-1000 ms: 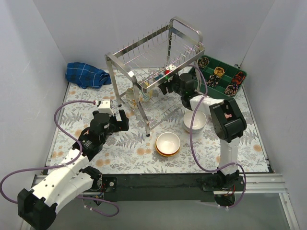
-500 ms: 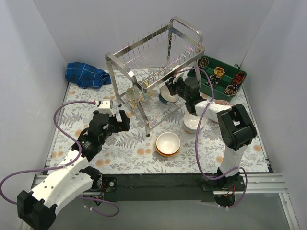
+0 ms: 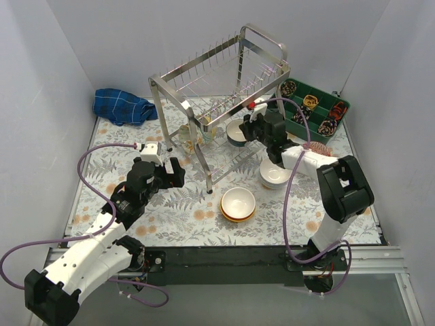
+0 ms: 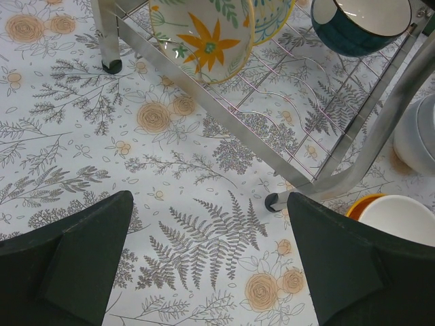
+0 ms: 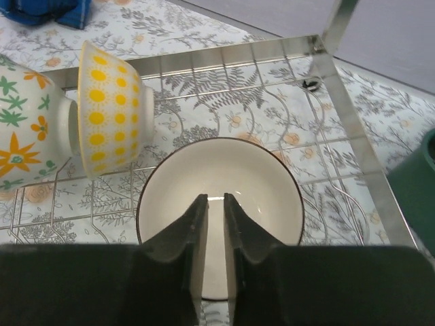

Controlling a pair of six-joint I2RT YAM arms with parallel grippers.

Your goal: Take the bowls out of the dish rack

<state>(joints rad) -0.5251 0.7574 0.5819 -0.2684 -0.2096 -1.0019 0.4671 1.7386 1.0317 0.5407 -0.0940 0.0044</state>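
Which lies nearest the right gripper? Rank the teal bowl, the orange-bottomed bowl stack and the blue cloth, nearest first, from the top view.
1. teal bowl: right at the right gripper, by the dish rack lower tier.
2. orange-bottomed bowl stack: in front, toward the arm bases.
3. blue cloth: far left corner.

Two arms bolted to the long black base rail [image 3: 224, 261]. From the rail's left end, the left arm [image 3: 95, 248]: rounded white shells, black joints, black wrist block with a white cap. From the rail's right end, the right arm [image 3: 340, 187]: boxy black elbow, white links. Thin purple cable [image 3: 83, 166] looped along each. Matte black wedge-shaped left fingers [image 4: 81, 265]; narrower, contoured black right fingers [image 5: 173, 238].
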